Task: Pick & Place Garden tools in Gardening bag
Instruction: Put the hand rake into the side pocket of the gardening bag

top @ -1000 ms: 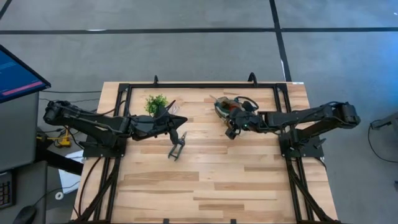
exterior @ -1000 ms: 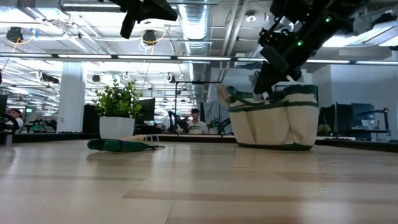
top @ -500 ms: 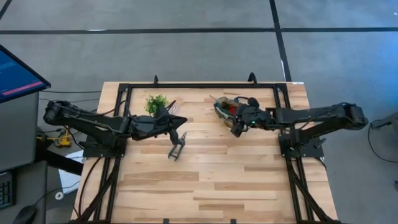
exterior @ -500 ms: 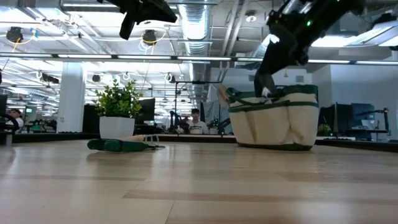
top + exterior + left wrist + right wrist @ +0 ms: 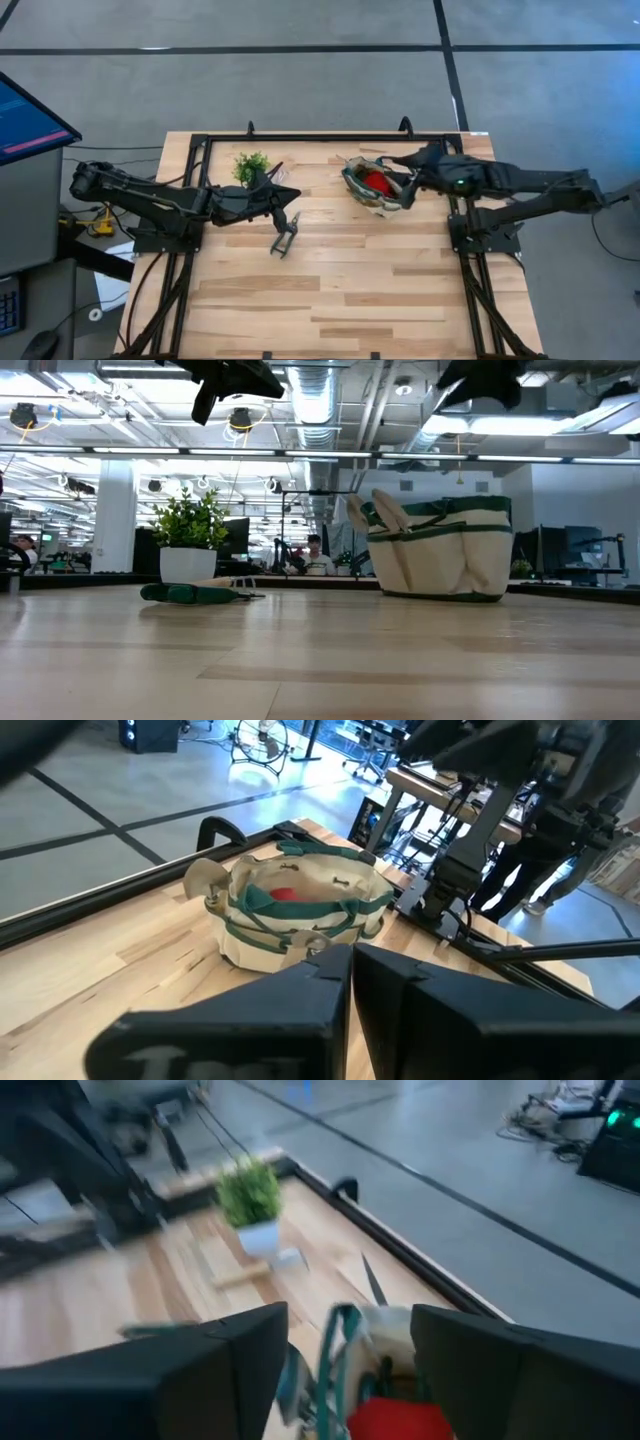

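Note:
The cream gardening bag (image 5: 372, 186) with green trim stands at the table's far right; in the low view the gardening bag (image 5: 445, 550) stands upright. A red piece (image 5: 376, 181) lies inside it, seen also as the red piece (image 5: 392, 1420). A tool's tip (image 5: 345, 160) sticks out of its far left side. Dark pruning shears (image 5: 284, 236) lie mid-table. A wooden-handled tool (image 5: 262, 1270) lies beside the potted plant (image 5: 251, 165). My right gripper (image 5: 350, 1370) stands open and empty, raised over the bag's far right rim (image 5: 395, 163). My left gripper (image 5: 350, 975) (image 5: 290, 193) is shut, raised beside the plant.
A black frame (image 5: 325, 138) runs along the table's far edge and down both sides. A green-handled tool (image 5: 190, 593) lies on the table in front of the plant pot (image 5: 188, 564). The near half of the wooden table (image 5: 330, 300) is bare wood. A monitor (image 5: 25, 120) stands off the table's left.
My right gripper has risen from the bag's near rim and drawn back toward the table's far right corner, leaving the low view's middle. The red piece now shows uncovered inside the bag. The bag, the shears and my left arm have stayed in place.

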Tool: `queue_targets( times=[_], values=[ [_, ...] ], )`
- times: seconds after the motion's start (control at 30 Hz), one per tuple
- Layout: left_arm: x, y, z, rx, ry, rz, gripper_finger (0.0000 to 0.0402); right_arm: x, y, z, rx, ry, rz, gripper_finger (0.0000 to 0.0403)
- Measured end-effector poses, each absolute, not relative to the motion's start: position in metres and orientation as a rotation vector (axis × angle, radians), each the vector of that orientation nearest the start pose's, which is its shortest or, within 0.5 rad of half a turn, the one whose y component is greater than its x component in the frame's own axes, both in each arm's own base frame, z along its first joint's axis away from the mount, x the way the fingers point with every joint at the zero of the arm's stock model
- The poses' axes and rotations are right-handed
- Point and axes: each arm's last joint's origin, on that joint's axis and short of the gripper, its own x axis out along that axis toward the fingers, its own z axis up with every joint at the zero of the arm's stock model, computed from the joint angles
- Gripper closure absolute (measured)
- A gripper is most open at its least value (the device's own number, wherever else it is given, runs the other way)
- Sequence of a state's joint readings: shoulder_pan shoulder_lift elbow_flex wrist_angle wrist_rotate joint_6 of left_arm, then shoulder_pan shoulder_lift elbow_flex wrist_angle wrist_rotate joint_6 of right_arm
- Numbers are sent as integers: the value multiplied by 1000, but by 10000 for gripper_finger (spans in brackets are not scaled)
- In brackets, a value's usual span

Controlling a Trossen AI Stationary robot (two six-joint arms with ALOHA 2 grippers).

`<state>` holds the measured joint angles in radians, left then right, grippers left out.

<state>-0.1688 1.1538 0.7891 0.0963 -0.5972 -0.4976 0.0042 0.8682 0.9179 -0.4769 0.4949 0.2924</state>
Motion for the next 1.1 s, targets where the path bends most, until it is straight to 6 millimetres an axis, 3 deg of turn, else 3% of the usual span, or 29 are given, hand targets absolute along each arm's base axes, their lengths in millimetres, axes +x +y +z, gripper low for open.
queue_targets(
  times=[0.3, 0.7, 1.1],
  values=[
    [251, -26, 289, -387, 139, 477, 398, 152, -5, 352, 229, 252, -480, 275],
    [252, -28, 289, -398, 157, 411, 398, 151, 12, 352, 250, 258, -377, 394],
    [252, -28, 289, -399, 157, 408, 398, 150, 22, 352, 292, 254, -315, 399]
  ],
)
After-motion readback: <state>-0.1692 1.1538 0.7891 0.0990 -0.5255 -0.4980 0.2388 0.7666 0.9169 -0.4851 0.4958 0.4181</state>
